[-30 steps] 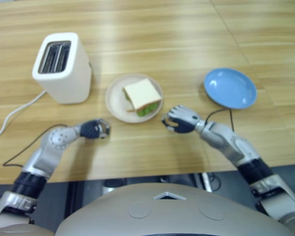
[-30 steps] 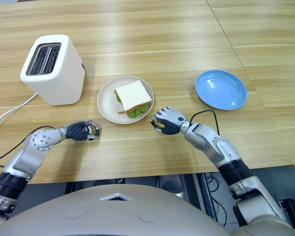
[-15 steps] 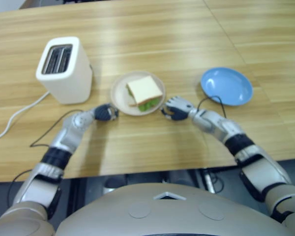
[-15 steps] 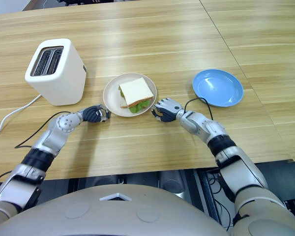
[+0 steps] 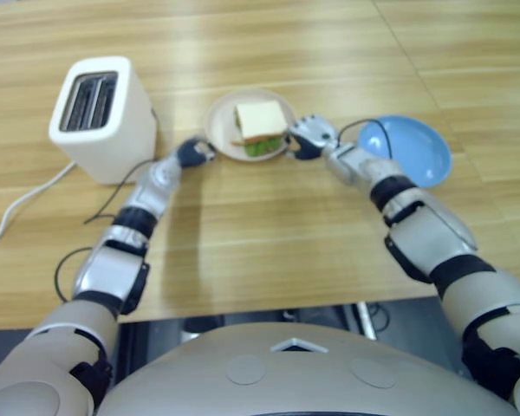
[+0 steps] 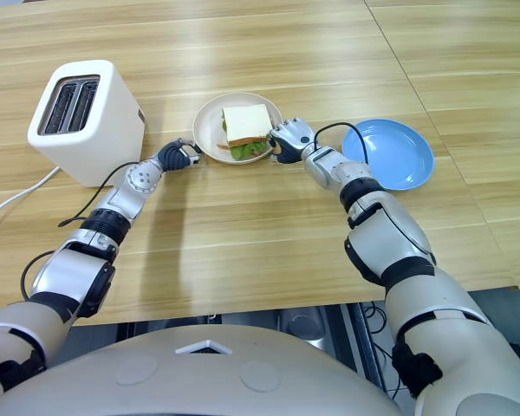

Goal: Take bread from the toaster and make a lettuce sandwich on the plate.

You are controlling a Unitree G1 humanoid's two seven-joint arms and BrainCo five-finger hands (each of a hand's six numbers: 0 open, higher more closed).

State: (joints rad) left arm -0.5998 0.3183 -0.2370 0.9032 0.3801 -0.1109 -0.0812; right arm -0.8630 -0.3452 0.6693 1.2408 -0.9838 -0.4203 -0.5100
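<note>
Sitting on beige plate (image 6: 206, 130), lettuce sandwich (image 6: 245, 124) (greens peeking out), left hand (image 6: 175, 156), right hand (image 6: 288, 139) curled at rim.

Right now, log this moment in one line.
sandwich: on beige plate | left hand: curled at plate's left rim | right hand: curled at right rim | plate contact: unclear | toaster: far left

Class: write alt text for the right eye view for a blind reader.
A lettuce sandwich sits on a beige plate, the robot's left hand and right hand curled at either side. A white toaster stands left, a blue plate right, on a wooden table.
</note>
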